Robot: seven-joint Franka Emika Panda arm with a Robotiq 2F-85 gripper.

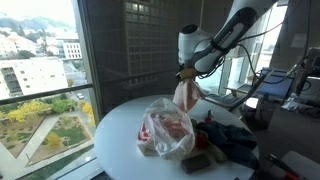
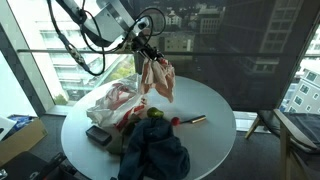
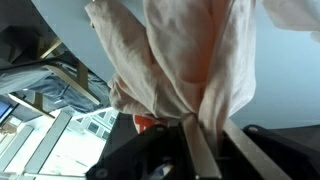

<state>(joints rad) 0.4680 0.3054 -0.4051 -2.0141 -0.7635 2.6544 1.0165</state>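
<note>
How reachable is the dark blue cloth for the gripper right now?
Probably not yet. The gripper is shut on a pink cloth hanging above the table, so it is occupied. The dark blue cloth lies uncovered near the table edge, apparently unblocked.

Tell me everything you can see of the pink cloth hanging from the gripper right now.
The pink cloth is pale, thin, soft-looking fabric, bunched into vertical folds. It hangs limp from the gripper, whose fingers pinch its gathered top in the wrist view. It dangles above the white round table, beside a crumpled plastic bag. Its lower end appears clear of both, though that is hard to confirm.
</note>
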